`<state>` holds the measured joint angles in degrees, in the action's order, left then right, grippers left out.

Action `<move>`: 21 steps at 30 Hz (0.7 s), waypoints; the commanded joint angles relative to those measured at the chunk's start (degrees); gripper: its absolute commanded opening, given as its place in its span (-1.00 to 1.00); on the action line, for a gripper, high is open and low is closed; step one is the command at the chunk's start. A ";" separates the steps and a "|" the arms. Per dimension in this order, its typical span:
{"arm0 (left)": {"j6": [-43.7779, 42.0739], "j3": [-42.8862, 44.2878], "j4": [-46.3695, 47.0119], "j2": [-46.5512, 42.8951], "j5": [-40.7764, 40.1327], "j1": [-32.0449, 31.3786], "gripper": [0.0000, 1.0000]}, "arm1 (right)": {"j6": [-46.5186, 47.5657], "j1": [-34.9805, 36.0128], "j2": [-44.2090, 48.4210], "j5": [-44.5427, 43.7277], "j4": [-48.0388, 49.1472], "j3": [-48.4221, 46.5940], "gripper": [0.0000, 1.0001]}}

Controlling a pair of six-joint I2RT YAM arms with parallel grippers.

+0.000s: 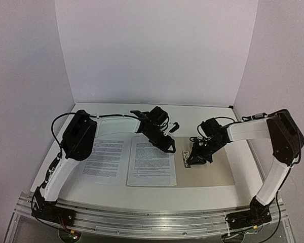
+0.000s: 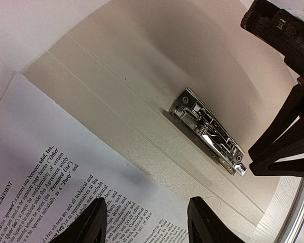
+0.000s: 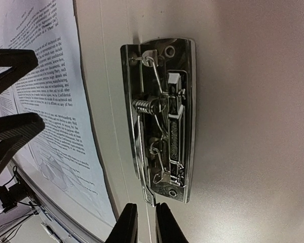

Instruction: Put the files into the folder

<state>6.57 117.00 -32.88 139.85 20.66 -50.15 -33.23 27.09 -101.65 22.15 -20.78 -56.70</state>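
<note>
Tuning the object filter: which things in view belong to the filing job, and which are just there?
Job: left sheet; middle sheet; open tan folder with metal clip.
Just there: table; white backdrop; front aluminium rail.

White links (image 1: 61, 174), black joints (image 1: 80, 135) (thin black cables (image 1: 52, 129) trailing).

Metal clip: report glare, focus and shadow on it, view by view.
Right wrist: the metal clip is sharp, with bright glints on its chrome; left wrist: also sharp, mirror-like highlights, a dark shadow along its edge; top external: small, its detail lost.
</note>
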 commanded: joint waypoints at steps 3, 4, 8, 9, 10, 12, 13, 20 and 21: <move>3.58 0.42 -0.29 -1.43 -1.19 -1.38 0.09 | 2.13 -0.02 -2.35 1.96 0.38 -1.80 -0.71; 3.99 -0.13 -0.28 -1.57 -0.73 -1.50 0.09 | 2.10 -0.01 -2.52 2.00 0.39 -1.64 -0.72; 5.58 -2.92 -0.08 -1.51 -0.51 -1.70 0.09 | 2.56 0.00 -3.74 1.82 0.39 -1.42 -0.72; 5.92 -3.52 -0.08 -1.40 -0.70 -1.72 0.08 | 2.70 0.00 -4.18 1.99 0.39 -1.60 -0.73; 6.21 -3.95 -0.12 -1.32 -0.77 -1.75 0.08 | 2.68 0.00 -4.48 1.93 0.39 -1.76 -0.73; 6.46 -4.77 -0.12 -1.35 -0.74 -1.72 0.07 | 2.64 -0.01 -4.69 1.30 0.38 -1.84 -0.75; 6.54 -5.04 -0.08 -1.39 -0.72 -1.71 0.07 | 2.60 -0.02 -4.67 0.88 0.33 -1.63 -0.76; 7.01 -6.90 0.05 -1.25 -1.46 -1.70 0.07 | 2.21 -0.02 -4.54 -0.76 0.22 1.33 -0.83; 7.10 -7.15 0.08 -1.25 -1.49 -1.70 0.07 | 2.33 0.02 -4.60 -1.44 0.22 1.61 -0.86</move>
<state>12.49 112.41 -30.84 139.36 20.14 -51.77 -31.48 27.05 -105.29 23.75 -19.53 -57.02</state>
